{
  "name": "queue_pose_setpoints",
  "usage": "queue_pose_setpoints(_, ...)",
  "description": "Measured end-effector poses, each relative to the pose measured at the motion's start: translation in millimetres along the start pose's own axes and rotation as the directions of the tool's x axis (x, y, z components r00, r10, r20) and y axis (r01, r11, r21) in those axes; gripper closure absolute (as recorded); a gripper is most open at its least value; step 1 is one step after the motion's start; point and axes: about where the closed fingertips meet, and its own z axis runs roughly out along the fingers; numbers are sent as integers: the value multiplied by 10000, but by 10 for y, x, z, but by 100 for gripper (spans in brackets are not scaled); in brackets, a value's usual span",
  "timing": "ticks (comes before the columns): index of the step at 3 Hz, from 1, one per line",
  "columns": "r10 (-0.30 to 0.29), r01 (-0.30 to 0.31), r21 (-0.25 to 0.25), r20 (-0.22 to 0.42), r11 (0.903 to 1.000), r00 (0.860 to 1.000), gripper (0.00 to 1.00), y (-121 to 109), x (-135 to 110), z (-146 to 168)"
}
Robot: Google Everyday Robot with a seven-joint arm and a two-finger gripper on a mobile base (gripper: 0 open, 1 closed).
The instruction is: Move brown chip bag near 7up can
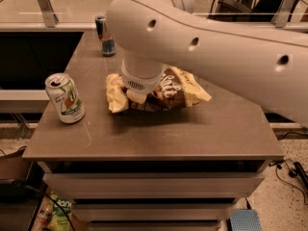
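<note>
— Surface?
— I log a brown matte counter (159, 134), with speckled floor (288, 186) below. A crinkled brown foil chip bag (168, 93) lies mid-counter; the white-and-green 7up can (65, 99) stands well apart, near the left edge.
— Hand?
— The hand (137, 94) is down on the bag's left half. I cannot tell its grip.

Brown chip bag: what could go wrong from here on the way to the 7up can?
The end effector sits on the left half of the brown chip bag, its grasp hidden by the wrist; crinkled foil may slip free. The 7up can stands near the table's left edge; a bag pushed too far could topple it.
</note>
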Motion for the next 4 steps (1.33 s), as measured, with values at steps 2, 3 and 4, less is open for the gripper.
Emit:
queue_pose_setpoints(2, 674, -680, -137, -379, 9976, 9970, 100, 215, -181, 45)
queue_pose_setpoints(3, 675, -680, -102, -365, 9976, 9970, 82, 214, -179, 25)
queue_pose_setpoints(4, 675, -678, -69, -352, 9977, 9971, 59, 213, -177, 6)
